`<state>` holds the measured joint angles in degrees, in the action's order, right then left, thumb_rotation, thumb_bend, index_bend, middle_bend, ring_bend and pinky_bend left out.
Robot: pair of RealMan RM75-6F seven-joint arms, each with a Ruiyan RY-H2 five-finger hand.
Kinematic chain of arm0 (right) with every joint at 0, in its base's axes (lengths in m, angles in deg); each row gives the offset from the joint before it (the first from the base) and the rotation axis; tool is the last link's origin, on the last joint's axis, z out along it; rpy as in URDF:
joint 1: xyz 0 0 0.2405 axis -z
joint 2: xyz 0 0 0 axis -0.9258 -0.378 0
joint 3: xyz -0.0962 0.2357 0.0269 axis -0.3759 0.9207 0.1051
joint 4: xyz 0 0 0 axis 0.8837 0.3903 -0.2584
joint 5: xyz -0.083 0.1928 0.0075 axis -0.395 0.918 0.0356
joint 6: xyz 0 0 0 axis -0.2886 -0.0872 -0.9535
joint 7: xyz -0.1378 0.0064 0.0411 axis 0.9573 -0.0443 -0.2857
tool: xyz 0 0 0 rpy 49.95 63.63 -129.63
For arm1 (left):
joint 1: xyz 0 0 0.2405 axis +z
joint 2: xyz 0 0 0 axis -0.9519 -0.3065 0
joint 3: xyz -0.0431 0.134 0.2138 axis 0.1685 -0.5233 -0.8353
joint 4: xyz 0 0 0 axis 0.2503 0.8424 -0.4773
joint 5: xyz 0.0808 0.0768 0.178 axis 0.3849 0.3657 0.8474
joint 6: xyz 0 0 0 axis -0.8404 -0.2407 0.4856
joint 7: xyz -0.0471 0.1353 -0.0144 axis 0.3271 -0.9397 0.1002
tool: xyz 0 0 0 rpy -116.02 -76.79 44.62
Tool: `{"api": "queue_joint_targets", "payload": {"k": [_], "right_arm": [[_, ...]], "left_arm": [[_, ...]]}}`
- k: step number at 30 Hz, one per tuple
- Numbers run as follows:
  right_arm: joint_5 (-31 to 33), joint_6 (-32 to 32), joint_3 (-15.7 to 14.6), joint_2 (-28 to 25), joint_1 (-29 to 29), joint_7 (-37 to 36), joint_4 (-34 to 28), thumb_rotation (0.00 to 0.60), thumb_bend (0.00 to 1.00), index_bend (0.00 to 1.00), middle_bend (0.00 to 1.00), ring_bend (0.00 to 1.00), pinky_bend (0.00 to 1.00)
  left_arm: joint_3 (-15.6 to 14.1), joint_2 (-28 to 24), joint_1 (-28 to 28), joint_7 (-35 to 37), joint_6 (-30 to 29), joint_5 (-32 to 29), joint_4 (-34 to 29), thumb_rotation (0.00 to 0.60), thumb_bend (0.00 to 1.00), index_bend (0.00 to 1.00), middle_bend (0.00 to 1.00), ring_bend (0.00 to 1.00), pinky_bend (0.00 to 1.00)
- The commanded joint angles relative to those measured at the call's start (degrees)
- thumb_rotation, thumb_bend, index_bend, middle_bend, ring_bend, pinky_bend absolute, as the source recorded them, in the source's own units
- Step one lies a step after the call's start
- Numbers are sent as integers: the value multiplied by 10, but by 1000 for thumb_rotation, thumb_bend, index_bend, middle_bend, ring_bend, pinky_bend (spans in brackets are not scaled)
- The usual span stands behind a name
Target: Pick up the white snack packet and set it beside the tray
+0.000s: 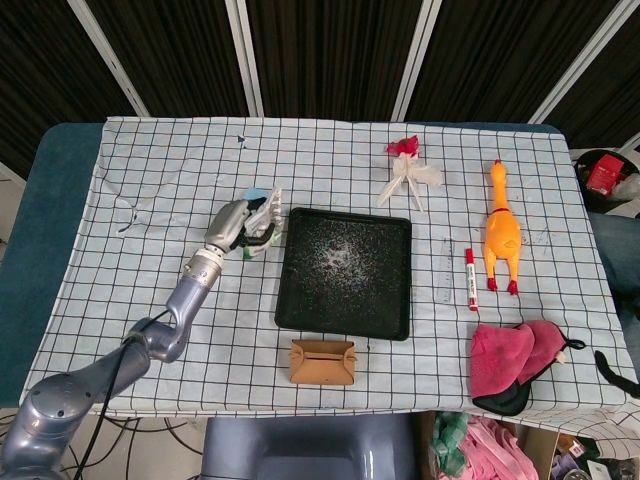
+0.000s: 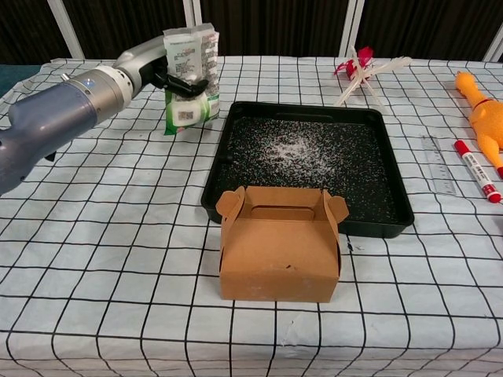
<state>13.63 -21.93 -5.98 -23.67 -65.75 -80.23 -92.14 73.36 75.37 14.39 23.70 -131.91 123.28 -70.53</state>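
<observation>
- Head view: the left hand [image 1: 236,225] had its fingers wrapped round the white snack packet [image 1: 262,222], holding it just beside the left edge of the black tray [image 1: 345,318], over the checked cloth. Whether the packet's bottom touched the cloth could not be told from above.
- A sliver of a light blue thing peeked out behind the packet; too little showed to name it.
- Counted from above: one tray, one packet, one brown cardboard box [image 1: 322,362], one rubber chicken [image 1: 501,228], one red marker [image 1: 469,279], one pink cloth [image 1: 517,358]. The right hand showed only its black fingertips, at the right edge.
- Chest view: the left hand [image 2: 169,69] gripped the snack packet [image 2: 189,78] near its upper half, the packet upright with its green-and-white lower end hanging free, close to the tray [image 2: 387,223]'s far-left corner.
- By the look of it, the packet was light, thin and crinkly, likely slick film; it would buckle under a hard squeeze, so a broad hold across the flat faces seemed the safer take.
- Same count here: one packet, one tray, one cardboard box [image 2: 279,249] in front.
</observation>
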Motion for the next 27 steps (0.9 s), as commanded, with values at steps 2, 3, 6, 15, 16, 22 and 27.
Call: {"api": "queue_joint_targets", "payload": {"k": [2,3,6,15,16,22,27], "right_arm": [[-4,-3,0,2,0,1,4,600,248,196,77,181,286],[-5,-4,0,2,0,1,5,600,248,196,77,181,286],[-5,-5,0,2,0,0,5,600,248,196,77,180,286],[-4,-7,2,3,1,-2,5,600,247,196,77,181,286],[-4,-7,2,3,1,-3,5,600,247,196,77,181,286],[2,-7,4,4,1,-1,4,600,248,196,77,180,286],[2,-7,4,3,2,-1,3,600,248,196,77,181,286]], "left_arm": [[-4,40,-7,24,-1,19,51,600,716,599,578,472,690],[-4,45,-7,32,0,21,59,600,716,599,578,472,690],[-5,53,-8,51,4,25,74,600,716,599,578,472,689],[-11,79,-11,89,9,41,121,600,715,600,577,472,680],[-13,81,-13,90,11,44,126,600,715,600,576,470,677],[-24,93,-18,84,13,59,158,600,713,601,570,465,673],[-24,102,-22,88,11,62,175,600,709,600,566,460,672]]}}
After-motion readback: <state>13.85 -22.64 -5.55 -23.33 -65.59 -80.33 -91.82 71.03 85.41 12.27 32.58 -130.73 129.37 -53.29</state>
